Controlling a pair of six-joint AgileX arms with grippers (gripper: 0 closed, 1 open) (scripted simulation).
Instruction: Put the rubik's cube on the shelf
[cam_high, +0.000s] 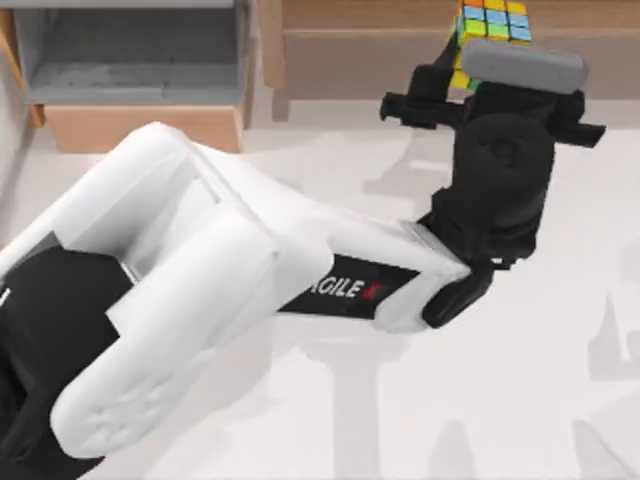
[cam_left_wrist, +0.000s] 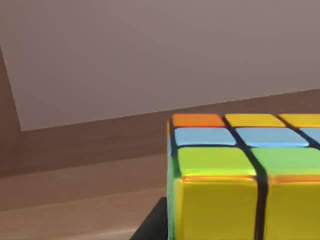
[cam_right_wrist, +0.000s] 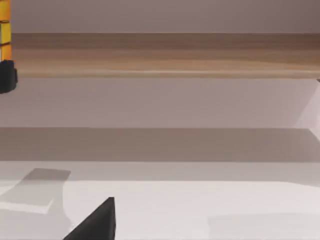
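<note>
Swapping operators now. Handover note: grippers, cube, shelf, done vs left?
Left gripper: reached out to the shelf at the table's far edge, shut on the rubik's cube. In the left wrist view the cube sits at the shelf's board, against the recess; I cannot tell whether it rests on the board.
Right gripper: parked, facing the shelf from farther back.
Done: cube picked up and brought to the shelf.
Left: set it down, release, pull the left arm back.

the rubik's cube (cam_high: 492, 24), its orange, yellow, blue and green tiles showing, is seen tilted at the long light-brown wooden shelf (cam_high: 380, 60), over its shaded recess.
</note>
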